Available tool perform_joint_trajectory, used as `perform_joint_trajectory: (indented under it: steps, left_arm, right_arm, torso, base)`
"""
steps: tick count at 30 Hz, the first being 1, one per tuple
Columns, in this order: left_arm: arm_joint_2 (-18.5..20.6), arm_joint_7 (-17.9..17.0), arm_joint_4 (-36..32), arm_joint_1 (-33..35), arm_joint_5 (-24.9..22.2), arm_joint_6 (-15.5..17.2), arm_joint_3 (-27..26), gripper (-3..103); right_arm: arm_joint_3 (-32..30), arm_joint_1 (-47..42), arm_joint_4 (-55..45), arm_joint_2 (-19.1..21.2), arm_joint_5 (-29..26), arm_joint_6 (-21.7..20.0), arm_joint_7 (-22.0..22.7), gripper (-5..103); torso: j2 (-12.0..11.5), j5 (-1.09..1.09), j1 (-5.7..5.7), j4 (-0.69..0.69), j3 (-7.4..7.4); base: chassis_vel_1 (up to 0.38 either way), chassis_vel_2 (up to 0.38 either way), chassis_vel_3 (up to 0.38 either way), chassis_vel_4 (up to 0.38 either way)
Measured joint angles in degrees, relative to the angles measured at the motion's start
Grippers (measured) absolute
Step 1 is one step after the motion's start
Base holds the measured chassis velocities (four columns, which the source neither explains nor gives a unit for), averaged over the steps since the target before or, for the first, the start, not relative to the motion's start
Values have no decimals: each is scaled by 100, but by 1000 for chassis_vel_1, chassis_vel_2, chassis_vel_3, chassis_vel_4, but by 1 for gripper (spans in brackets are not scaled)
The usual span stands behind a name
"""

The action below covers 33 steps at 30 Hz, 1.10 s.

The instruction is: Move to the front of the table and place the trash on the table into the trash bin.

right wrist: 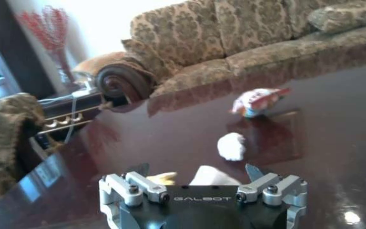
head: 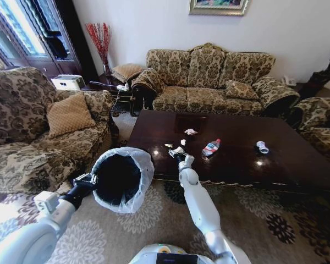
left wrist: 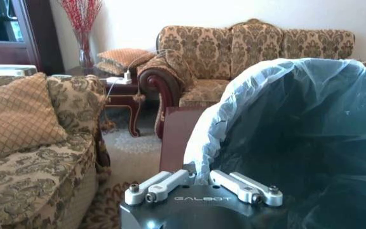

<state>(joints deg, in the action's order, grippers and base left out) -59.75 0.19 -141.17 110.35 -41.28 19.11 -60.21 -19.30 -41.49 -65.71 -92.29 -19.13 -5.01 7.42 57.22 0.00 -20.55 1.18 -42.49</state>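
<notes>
At lower centre of the head view, our right gripper (head: 179, 154) stands with its 2 fingers apart around a crumpled white paper scrap (right wrist: 213, 177) on the glossy dark brown wooden table (head: 275, 165). Lower left, our left gripper (left wrist: 202, 183) is clamped on the rim of the round black trash bin with its whitish plastic liner (head: 121, 179), below the table's near edge.

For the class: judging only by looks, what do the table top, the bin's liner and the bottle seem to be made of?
Table: apparently dark wood with a glossy varnish, since it mirrors light spots and the sofa. Trash bin liner: thin whitish plastic film, translucent and wrinkled where it folds over the rim. Bottle: clear plastic, probably, see-through with a red label.
</notes>
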Motion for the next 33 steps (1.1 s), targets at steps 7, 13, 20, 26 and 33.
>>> perform_joint_trajectory:
  steps: [7, 13, 20, 26, 33]
  left_arm:
    - [-52, 0, -4, 9, 16, 1, 53, 0]
    - [-56, -1, -2, 10, 18, -2, 73, 0]
    - [-48, -3, 5, 6, 18, -12, 85, 0]
    - [-10, -4, 27, -27, 10, -22, 104, 0]
    - [28, -6, 35, -44, 2, -33, 130, 0]
  right_arm:
    - [-233, 209, 601, 7, 64, 65, 0, 100]
    - [-308, 324, 877, 10, 61, 108, -1, 88]
    - [-241, 298, 891, 10, 14, 27, -4, 66]
    - [-196, 207, 799, 13, -59, -48, -6, 44]
    - [-133, 65, 581, 17, -160, -168, 2, 18]
  torso:
    - [0, 0, 1, 2, 1]
    - [0, 0, 1, 2, 1]
    - [1, -2, 2, 2, 2]
    - [1, -2, 2, 1, 2]
    - [1, 0, 1, 0, 1]
  base:
    - [0, 0, 0, 0]
    - [0, 0, 0, 0]
    - [0, 0, 0, 0]
    - [0, 0, 0, 0]
    - [0, 0, 0, 0]
